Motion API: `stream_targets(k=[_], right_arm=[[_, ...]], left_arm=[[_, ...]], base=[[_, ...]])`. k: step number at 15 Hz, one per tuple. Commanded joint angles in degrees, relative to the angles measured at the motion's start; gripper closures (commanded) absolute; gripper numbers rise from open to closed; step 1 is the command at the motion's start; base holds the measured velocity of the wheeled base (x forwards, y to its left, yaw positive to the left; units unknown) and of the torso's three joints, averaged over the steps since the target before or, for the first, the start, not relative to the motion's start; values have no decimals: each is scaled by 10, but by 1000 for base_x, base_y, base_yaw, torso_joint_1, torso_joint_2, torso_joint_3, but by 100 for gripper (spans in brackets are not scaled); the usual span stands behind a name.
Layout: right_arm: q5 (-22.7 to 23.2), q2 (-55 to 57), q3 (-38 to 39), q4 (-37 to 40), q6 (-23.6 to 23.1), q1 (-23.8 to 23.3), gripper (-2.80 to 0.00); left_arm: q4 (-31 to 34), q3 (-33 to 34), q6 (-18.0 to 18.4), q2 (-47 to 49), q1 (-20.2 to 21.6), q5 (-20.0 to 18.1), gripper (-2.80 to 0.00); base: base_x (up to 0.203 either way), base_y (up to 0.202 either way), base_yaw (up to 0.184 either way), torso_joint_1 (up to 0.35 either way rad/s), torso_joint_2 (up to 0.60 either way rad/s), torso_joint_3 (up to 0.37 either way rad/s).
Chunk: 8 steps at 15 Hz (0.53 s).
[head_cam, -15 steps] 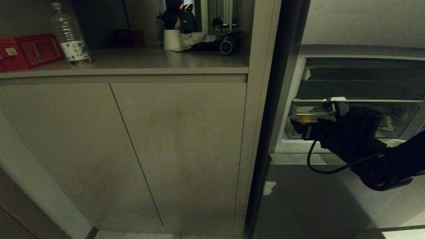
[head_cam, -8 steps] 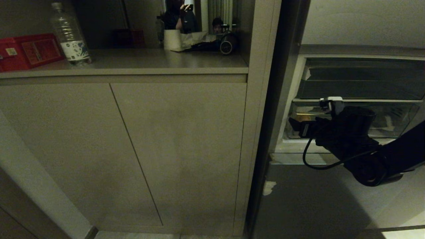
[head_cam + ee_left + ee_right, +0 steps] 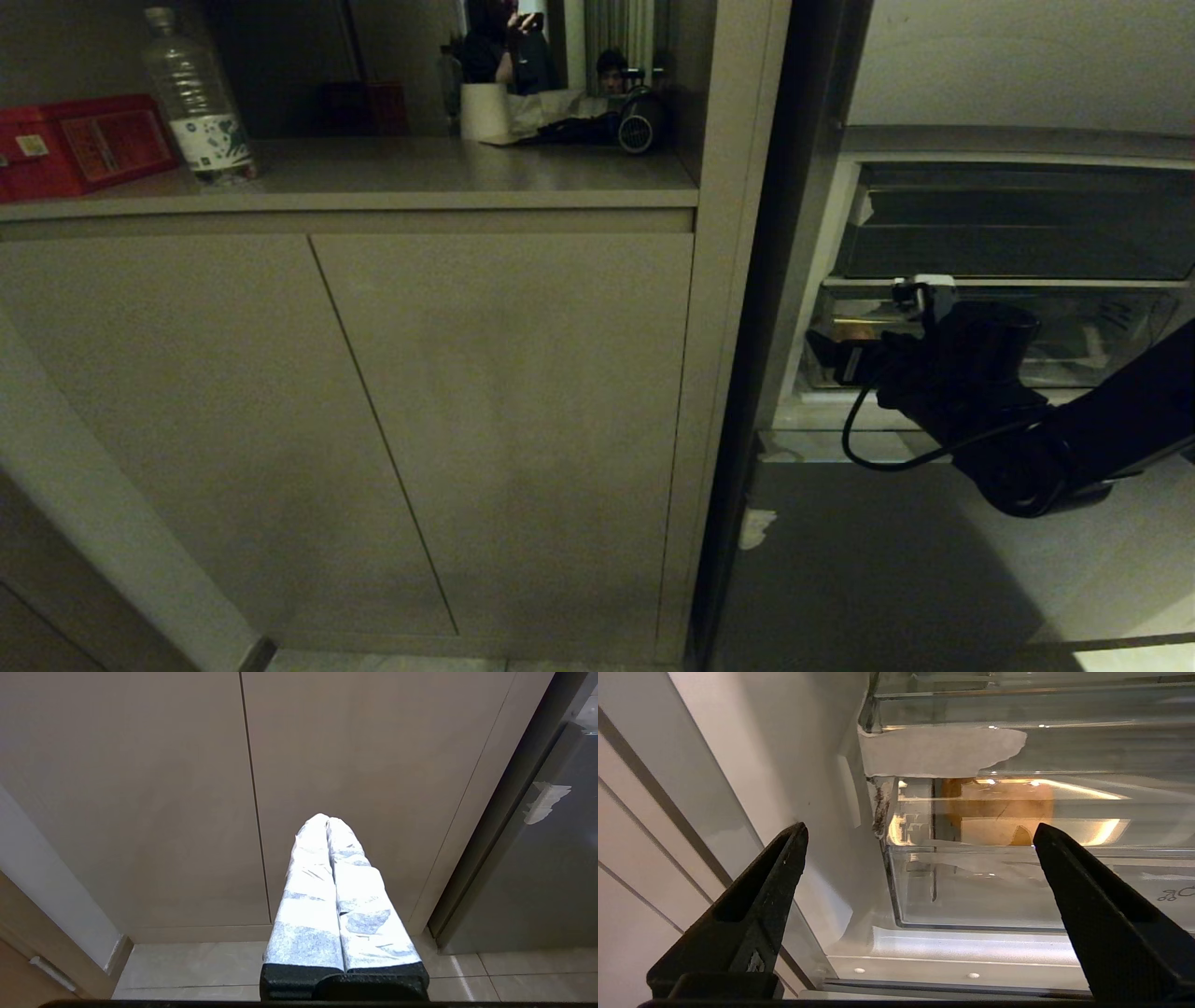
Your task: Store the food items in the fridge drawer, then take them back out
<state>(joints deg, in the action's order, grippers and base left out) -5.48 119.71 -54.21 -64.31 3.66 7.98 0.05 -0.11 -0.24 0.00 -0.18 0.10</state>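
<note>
One orange-tan bread piece (image 3: 999,812) sits inside our shut fridge drawer (image 3: 1017,891), right claw (image 3: 920,844) spread wide just outside it, left claw (image 3: 327,826) pressed together, and we'd guess bread's light and squishy, so grab its middle gently.

Fridge drawer (image 3: 1083,338) sits right of the cabinet (image 3: 373,420), under a shelf (image 3: 1008,281); bread piece (image 3: 999,814) inside at its left end; bottle (image 3: 194,93) on the counter (image 3: 420,173).
</note>
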Motion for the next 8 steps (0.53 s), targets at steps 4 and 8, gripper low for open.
stream_targets(k=[4,8], right_arm=[[-1,-14,13,-5,0,-5,-280],[-1,-13,5,-5,0,-9,-280]], left_arm=[[0,0,0,1,0,0,0],[0,0,0,1,0,0,0]], base=[[0,0,0,0,0,0],[0,0,0,0,0,0]])
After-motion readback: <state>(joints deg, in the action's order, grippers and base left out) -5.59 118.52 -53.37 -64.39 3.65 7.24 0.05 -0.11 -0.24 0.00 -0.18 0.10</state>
